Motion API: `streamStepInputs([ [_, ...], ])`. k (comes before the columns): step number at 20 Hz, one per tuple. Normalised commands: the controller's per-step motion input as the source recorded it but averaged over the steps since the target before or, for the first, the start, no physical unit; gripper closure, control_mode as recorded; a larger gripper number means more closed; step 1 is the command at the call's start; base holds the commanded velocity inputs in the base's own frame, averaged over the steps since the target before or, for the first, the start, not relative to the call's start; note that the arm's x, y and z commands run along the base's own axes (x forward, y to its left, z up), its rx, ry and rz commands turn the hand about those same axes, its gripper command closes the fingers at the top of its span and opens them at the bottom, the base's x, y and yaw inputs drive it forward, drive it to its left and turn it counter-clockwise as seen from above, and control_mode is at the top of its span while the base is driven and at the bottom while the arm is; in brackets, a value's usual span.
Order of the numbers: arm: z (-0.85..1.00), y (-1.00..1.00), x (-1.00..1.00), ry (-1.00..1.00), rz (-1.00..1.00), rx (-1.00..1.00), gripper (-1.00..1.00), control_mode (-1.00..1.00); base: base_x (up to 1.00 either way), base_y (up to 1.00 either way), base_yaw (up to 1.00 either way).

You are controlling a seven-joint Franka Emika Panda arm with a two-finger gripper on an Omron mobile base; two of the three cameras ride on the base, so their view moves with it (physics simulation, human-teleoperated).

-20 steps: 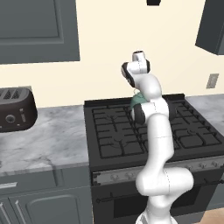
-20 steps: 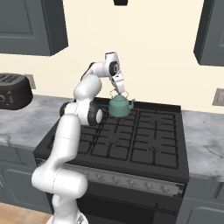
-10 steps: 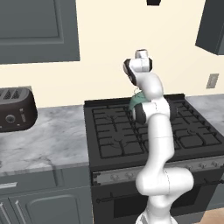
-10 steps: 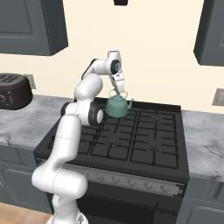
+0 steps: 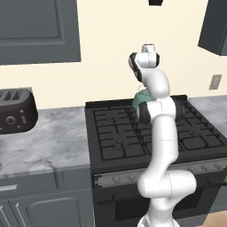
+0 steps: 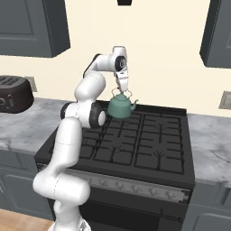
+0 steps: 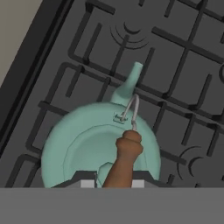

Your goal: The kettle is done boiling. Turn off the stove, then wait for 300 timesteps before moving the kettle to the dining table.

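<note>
The stove (image 6: 135,144) takes up the middle of the room, a black gas range with cast-iron grates and a silver strip of small knobs along its front edge. Grey-veined marble counter (image 5: 44,142) runs off to either side of it over dark grey cabinets, and a dark toaster (image 5: 15,111) sits on the counter to the left.

The white arm rises in front of the range and folds over so the gripper (image 6: 123,90) points straight down above the back of the stove's middle section. Under it hangs the kettle (image 6: 120,107), small, round and teal-green, its curved spout pointing to the right in the right base view. It looks to hang a little above the grate rather than sitting on it, though from these angles I can't be sure of the gap. In the left base view the arm covers most of the kettle, and only a green edge (image 5: 141,98) shows beside the forearm.

Looking down from the hand, the kettle (image 7: 87,144) is directly below the fingers, its brown handle grip running up between them. The thin wire handle (image 7: 132,107) arches up from the spout side to that grip. The fingers are drawn in close on the grip, pinching it from both sides.
</note>
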Motion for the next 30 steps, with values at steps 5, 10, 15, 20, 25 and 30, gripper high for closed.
streamStepInputs([
  [5,0.14,0.0,-0.43,-0.13,-0.05,0.0,1.0,-1.0,0.0,0.0,0.0],
  [10,0.13,0.0,-0.44,-0.14,-0.04,0.0,1.0,-1.0,0.0,0.0,0.0],
  [15,0.13,0.0,-0.43,-0.15,-0.02,-0.01,1.0,-1.0,0.0,0.0,0.0],
  [20,0.15,0.0,-0.42,-0.14,-0.02,-0.05,1.0,-1.0,0.0,0.0,0.0],
  [25,0.26,0.0,-0.36,-0.06,-0.02,-0.03,1.0,-1.0,0.0,0.0,0.0],
  [30,0.26,0.0,-0.37,-0.01,-0.04,0.0,1.0,-1.0,0.0,0.0,0.0],
])
